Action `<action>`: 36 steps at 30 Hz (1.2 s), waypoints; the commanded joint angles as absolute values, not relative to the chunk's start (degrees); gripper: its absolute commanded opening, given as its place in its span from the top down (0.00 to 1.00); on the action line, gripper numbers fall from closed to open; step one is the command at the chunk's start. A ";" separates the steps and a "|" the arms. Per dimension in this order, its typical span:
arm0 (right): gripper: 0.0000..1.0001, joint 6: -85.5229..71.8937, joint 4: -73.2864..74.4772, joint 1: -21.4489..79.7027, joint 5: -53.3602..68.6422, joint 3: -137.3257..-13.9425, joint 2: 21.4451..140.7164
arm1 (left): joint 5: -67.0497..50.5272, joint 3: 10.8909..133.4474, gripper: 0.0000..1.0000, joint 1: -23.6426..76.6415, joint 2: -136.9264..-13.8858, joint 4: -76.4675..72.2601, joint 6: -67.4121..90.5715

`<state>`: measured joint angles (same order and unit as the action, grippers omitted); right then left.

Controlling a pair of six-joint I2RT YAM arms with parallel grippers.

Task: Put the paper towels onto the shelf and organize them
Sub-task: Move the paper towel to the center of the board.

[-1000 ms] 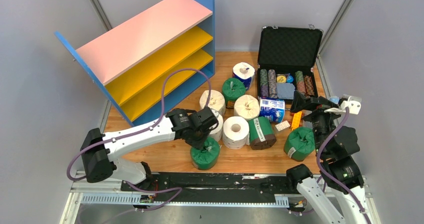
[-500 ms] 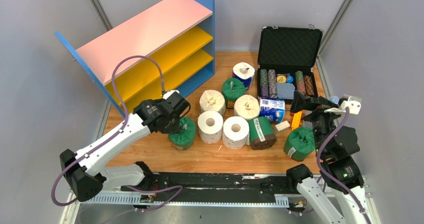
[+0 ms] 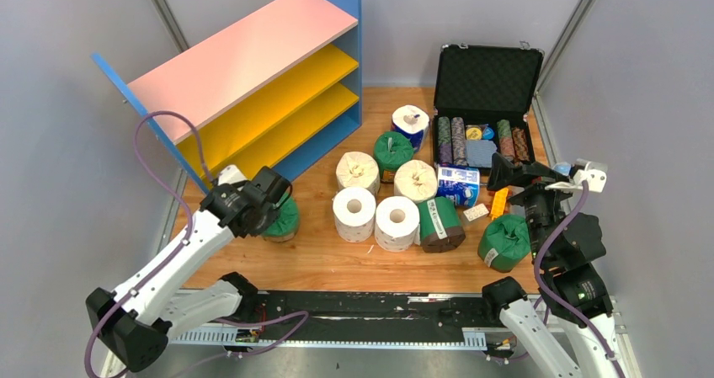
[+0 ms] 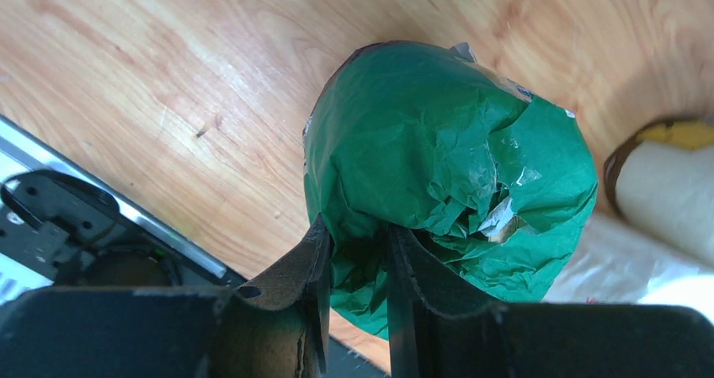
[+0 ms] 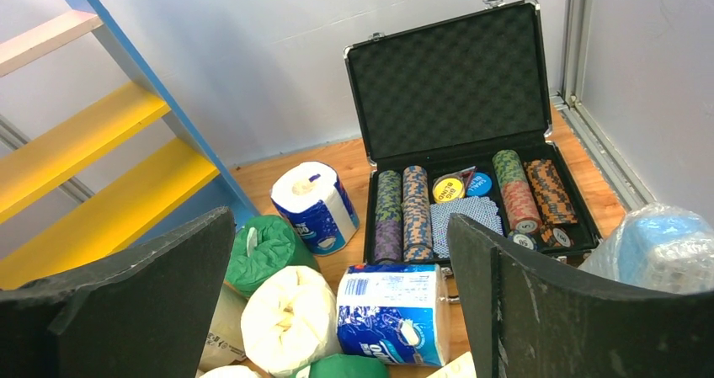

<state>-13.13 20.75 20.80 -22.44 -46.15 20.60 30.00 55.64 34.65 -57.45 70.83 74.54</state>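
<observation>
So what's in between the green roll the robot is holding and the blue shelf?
Nothing, just bare wooden table. The top view shows the left gripper holding the green roll beside the shelf.

Rolls [image 3: 396,201] clustered betw shelf [image 3: 253,83] on left & case [image 3: 488,100] on right.

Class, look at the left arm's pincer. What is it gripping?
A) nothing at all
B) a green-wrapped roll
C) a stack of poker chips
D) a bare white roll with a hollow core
B: the left pincer pinches the crinkled wrap of the green roll, beside the blue foot of the shelf.
</observation>
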 commanded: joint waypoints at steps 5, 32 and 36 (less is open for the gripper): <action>0.00 -14.54 20.85 20.47 -19.43 -47.47 21.65 | 42.10 49.14 1.00 32.65 -52.01 63.73 98.25; 0.00 -14.99 20.77 20.49 -17.68 -47.02 22.66 | 37.46 49.34 0.53 19.86 -62.71 53.45 92.92; 0.00 -15.03 20.71 20.42 -17.40 -47.10 23.00 | 37.84 49.43 0.33 19.85 -60.00 54.04 91.02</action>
